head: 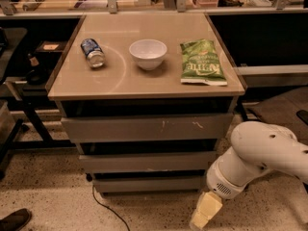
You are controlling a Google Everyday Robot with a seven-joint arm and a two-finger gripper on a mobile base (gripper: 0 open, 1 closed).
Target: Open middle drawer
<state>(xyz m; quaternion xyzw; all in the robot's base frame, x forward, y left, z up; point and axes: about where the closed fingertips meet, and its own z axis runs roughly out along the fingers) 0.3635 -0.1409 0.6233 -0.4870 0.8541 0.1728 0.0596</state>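
The drawer cabinet stands in the middle of the camera view with three grey fronts, all shut. The top front (144, 127) is the tallest and has white scratch marks. The middle drawer (147, 161) is the wide, shallow, plain grey front below it. The narrowest front (148, 183) is at the bottom. My gripper (204, 211) hangs low at the lower right, near the floor, below and to the right of the middle drawer and apart from it. My white arm (262, 158) reaches in from the right.
On the cabinet top (120, 78) lie a tipped can (92, 52), a white bowl (147, 53) and a green chip bag (201, 62). A black cable (103, 206) runs on the speckled floor. A dark table (19, 81) stands left; a shoe (14, 219) is at the bottom left.
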